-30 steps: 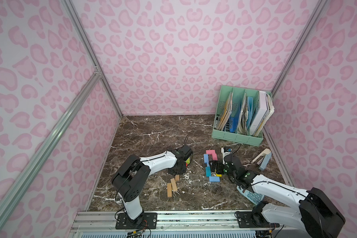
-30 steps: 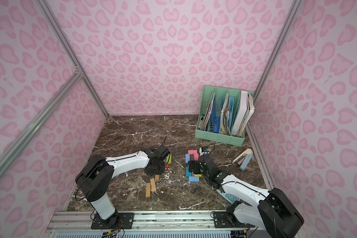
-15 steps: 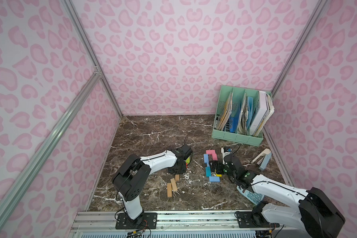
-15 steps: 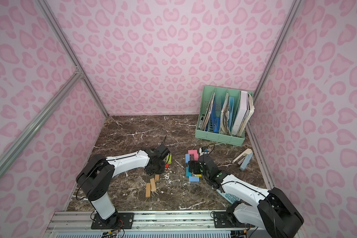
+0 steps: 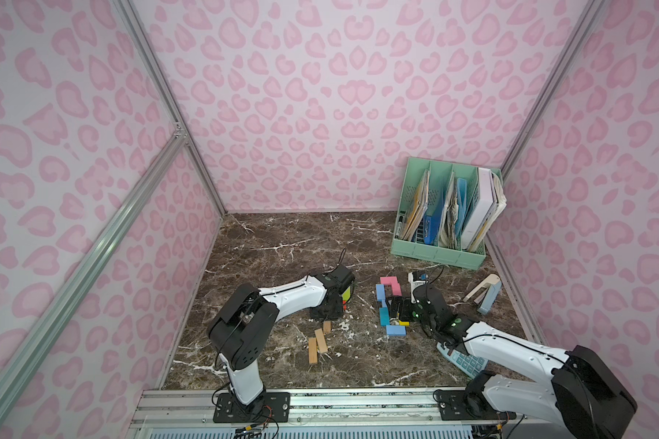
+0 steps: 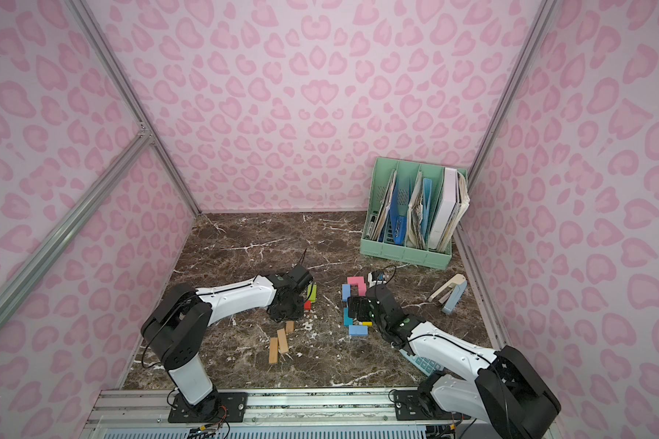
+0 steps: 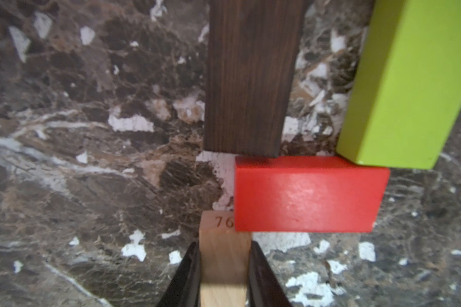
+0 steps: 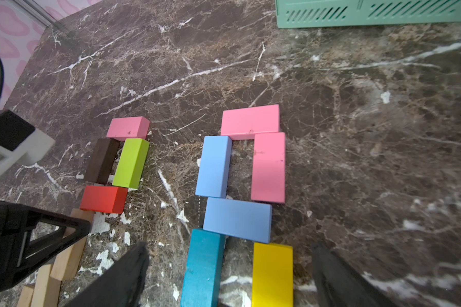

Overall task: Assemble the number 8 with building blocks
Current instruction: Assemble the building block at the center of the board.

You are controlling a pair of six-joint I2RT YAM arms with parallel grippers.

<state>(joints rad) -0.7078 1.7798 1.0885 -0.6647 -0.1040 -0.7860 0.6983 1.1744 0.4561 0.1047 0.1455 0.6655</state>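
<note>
Two groups of building blocks lie on the marble. In the right wrist view two pink blocks, two light blue blocks, a teal block and a yellow block form a partial figure. My right gripper stands open, its fingers either side of the teal and yellow pair. To the left lie a pink block, a dark brown block, a green block and a red block. My left gripper is shut on a tan block whose end meets the red one.
Two loose tan blocks lie in front of the left arm. A green file holder stands at the back right. A calculator lies under the right arm, and a stapler sits by the right wall.
</note>
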